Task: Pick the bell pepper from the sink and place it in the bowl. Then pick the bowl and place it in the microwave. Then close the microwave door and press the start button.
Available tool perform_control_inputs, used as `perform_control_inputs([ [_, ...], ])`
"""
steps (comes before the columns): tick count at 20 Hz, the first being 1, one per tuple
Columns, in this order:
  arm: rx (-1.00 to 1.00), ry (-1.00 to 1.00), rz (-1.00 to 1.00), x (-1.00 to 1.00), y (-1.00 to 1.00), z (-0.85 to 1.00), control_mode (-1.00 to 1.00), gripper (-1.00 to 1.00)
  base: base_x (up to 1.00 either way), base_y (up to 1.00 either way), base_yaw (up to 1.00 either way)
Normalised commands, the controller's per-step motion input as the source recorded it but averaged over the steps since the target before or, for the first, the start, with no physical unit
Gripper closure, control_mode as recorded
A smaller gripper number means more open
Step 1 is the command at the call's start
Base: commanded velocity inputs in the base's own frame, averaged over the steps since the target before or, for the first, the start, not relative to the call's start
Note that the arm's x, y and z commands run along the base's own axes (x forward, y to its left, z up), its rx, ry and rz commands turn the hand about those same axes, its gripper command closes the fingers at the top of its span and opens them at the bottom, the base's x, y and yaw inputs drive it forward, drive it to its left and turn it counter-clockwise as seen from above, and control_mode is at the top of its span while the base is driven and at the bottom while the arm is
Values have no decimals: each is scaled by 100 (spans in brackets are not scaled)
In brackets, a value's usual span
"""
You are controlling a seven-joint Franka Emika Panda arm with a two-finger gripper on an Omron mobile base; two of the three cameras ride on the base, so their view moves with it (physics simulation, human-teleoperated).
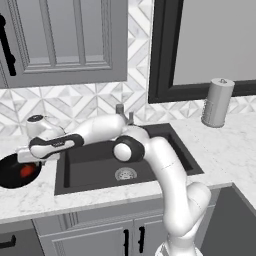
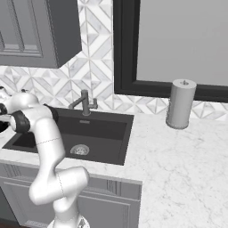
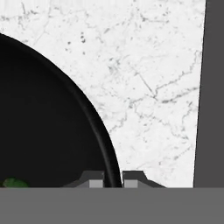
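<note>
Pepper (image 1: 28, 171) lies red inside the one black bowl (image 1: 10, 176), on the white counter (image 1: 30, 197) left of the sink (image 1: 95, 167), off to the left of the gripper's fingers. From the left base camera the hand covers the bowl's upper right part and the picture's left edge cuts off its far side, so only part of the pepper shows. In the hand camera the bowl's rim (image 3: 94, 127) curves down between the two finger tips (image 3: 96, 180), one tip inside the bowl and one outside over the marble; the tips sit close on either side of the rim, but the grey band hides their lower ends and I cannot tell whether they actually pinch it. A small green spot, likely the pepper's stem (image 3: 14, 182), peeks out at the bottom left there, cut off too. From the right base camera the arm's own elbow (image 2: 26, 113) blocks the hand, and the bowl is no more than a dark sliver at the left edge. One sink with one drain (image 1: 125, 173), one faucet (image 2: 83, 103), and one grey canister (image 1: 218, 102) stand off to the gripper's right.
</note>
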Motion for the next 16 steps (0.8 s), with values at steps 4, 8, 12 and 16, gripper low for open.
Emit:
perform_control_inputs([
  [4, 0, -9, -30, -38, -22, 46, -100, 100, 0, 0, 0],
  [8, 0, -19, -31, -42, -24, 63, -100, 100, 0, 0, 0],
  [12, 0, -19, -35, -48, -41, 60, -100, 100, 0, 0, 0],
  [16, 2, -15, -39, -37, -61, 62, -100, 100, 0, 0, 0],
])
